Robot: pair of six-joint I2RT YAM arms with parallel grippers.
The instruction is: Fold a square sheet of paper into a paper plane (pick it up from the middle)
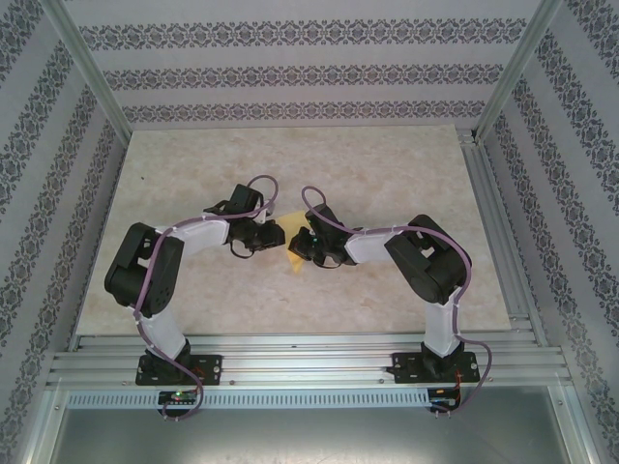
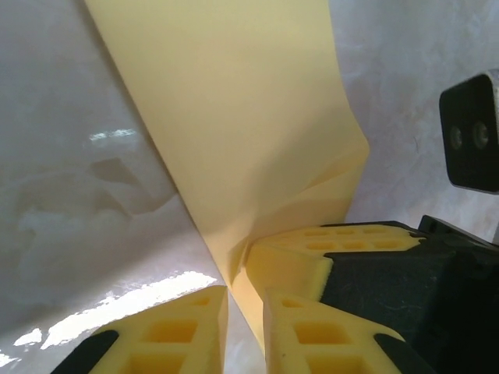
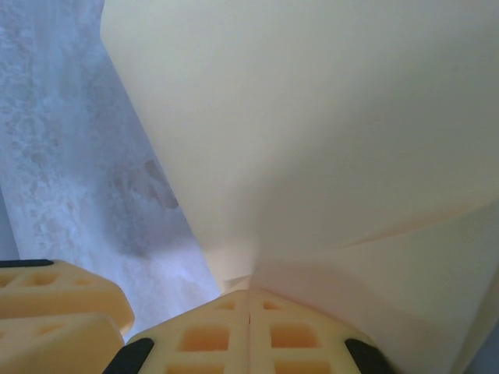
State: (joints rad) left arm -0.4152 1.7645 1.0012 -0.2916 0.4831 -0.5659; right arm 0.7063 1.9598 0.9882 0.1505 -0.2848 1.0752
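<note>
Right fingers (image 3: 207, 335) are pressed flat together, pad against pad. The square sheet of paper (image 3: 312, 140) fans out from the seam at their tips, so they are clamped on it.

Left fingers (image 2: 168, 331) show a narrow gap in their own wrist view, and a strip of the yellow sheet (image 2: 234, 117) runs down into that gap. In the right wrist view the same pair (image 3: 54, 292) sits at the lower left and looks almost closed. I cannot tell whether they are actually pinching the paper.

From above, the sheet (image 1: 291, 253) lies near the middle of the counter (image 1: 387, 174), a little toward the near edge. It sits between the two wrists and is largely covered by them. Both arms bend inward from their bases at the near edge, and the two pairs of fingers meet just beside each other at the paper.

In the left wrist view the sheet rises off the counter as a broad curved band. It has a soft crumple and a crease on the side next to the right fingers (image 2: 327, 241). The glossy, pale marbled counter (image 2: 78, 156) shows a faint shadow beside the lifted paper.
</note>
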